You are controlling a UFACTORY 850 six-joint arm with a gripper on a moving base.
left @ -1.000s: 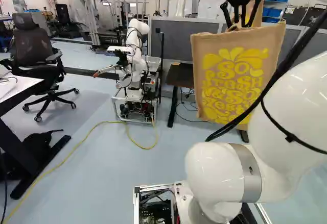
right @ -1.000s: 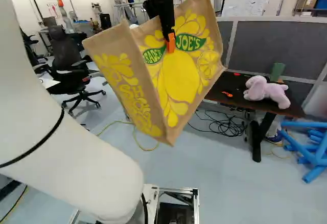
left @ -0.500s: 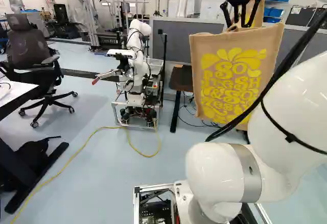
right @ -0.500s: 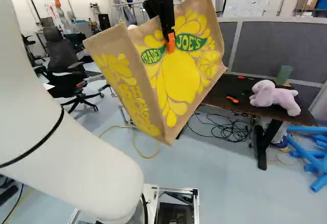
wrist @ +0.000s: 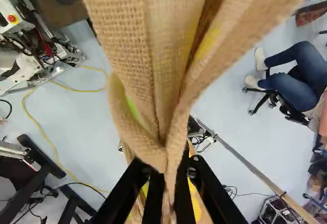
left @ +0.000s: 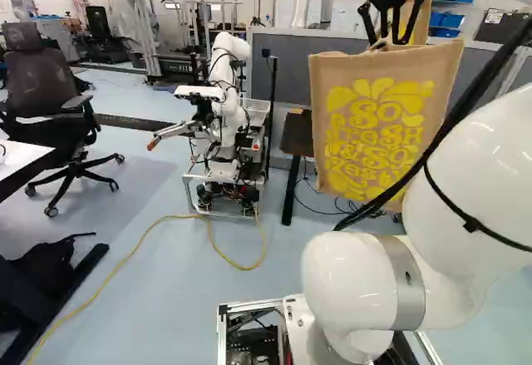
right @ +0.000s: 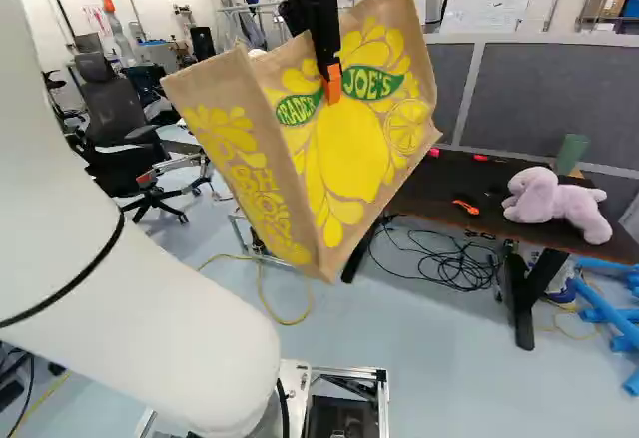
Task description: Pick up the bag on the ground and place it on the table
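My gripper (right: 332, 84) holds the tan bag (right: 349, 149) up in the air, upright but tilted, in the right base view. The same bag (left: 378, 124) shows a yellow-lettered face in the left base view. In the wrist view the gripper (wrist: 171, 191) is shut on the bag's gathered cloth (wrist: 163, 117), which spreads out ahead of the fingers. A dark brown table (right: 429, 194) stands beyond the bag and to its right in the right base view; the bag hides part of it.
On the table lie a pink plush toy (right: 557, 206), a green object (right: 571, 153) and an orange tool (right: 465, 207). Another robot (left: 224, 124) stands left of the table. Yellow cable (left: 150, 232), black cables (right: 439, 263) and blue tubes (right: 604, 313) lie on the floor.
The base has moved: the table looks nearer and has shifted rightward in the right base view. The arm keeps its pose, and the bag has stayed with the gripper.
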